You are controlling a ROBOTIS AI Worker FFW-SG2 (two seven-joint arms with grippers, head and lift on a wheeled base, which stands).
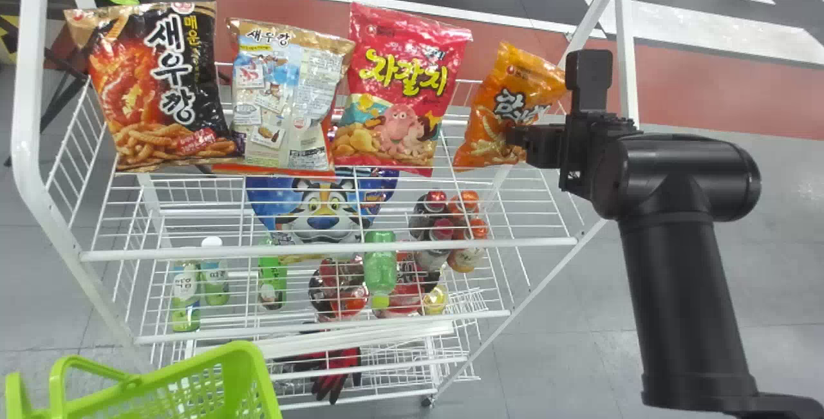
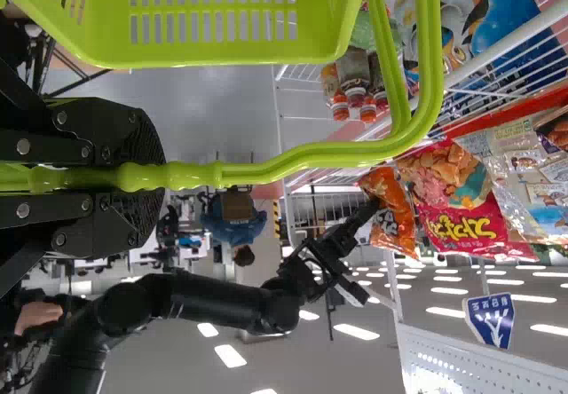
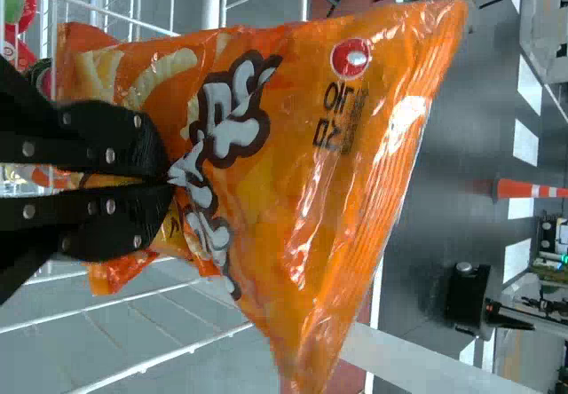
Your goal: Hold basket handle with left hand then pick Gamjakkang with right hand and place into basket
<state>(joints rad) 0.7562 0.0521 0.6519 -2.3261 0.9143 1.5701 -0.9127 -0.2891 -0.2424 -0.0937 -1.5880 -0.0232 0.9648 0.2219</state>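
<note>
Firmly, right gripper (image 1: 515, 138) pinches crinkly, glossy Gamjakkang (image 1: 494, 110); left gripper (image 2: 153, 177) clenches basket handle (image 2: 342, 153) (curved, smooth).

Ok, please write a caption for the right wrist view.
The right gripper pinches the orange Gamjakkang bag at a white wire rack.

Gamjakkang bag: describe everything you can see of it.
The Gamjakkang bag is a puffy, glossy orange pouch, apparently of thin film, with a ridged top seal, white lettering outlined dark, a round red mark and pale snack pieces pictured near its bottom. It tilts, top toward the robot's right, at the rack's right end, beside the pink bag. The right gripper's jaws pinch its creased front. Whether it is lifted, I cannot tell.
</note>
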